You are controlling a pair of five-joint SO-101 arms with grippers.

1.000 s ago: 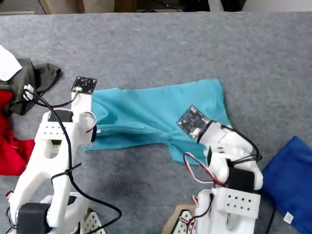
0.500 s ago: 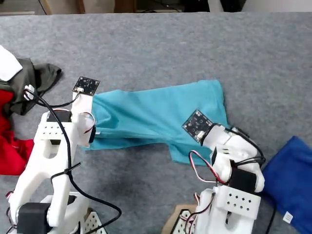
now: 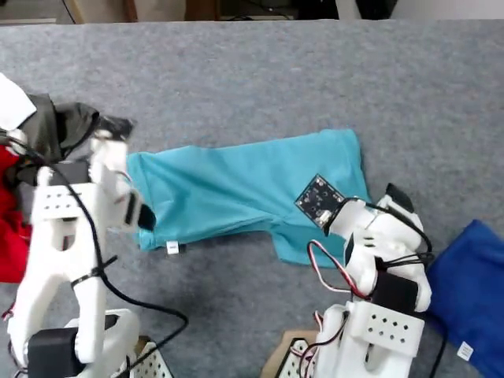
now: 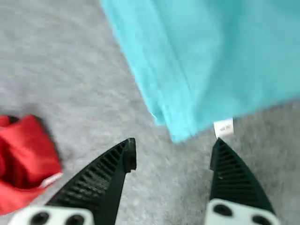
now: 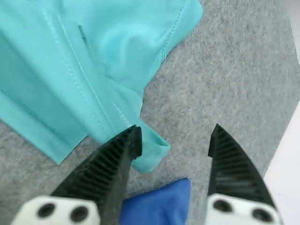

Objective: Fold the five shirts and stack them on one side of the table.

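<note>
A teal shirt [image 3: 236,189] lies folded lengthwise across the middle of the table, with a small white tag [image 3: 172,247] at its near-left corner. In the left wrist view my left gripper [image 4: 173,152] is open just above the grey table, right off that corner [image 4: 183,126] and its tag [image 4: 223,127]. My right gripper [image 5: 174,140] is open too, over the teal shirt's right sleeve end [image 5: 150,154], holding nothing. A folded blue shirt [image 3: 472,291] sits at the right edge. On the left lie a red shirt [image 3: 12,236] and a dark green shirt [image 3: 59,130].
The left arm [image 3: 75,213] stands between the left pile and the teal shirt. Between the teal and blue shirts stands the right arm [image 3: 378,252]. A white cloth [image 3: 12,98] lies on the dark green shirt. Bare grey table stretches along the far side.
The left arm has opened its gripper at the teal shirt's left end, which now lies flat with its tag showing. The right arm has drawn back a little to the right.
</note>
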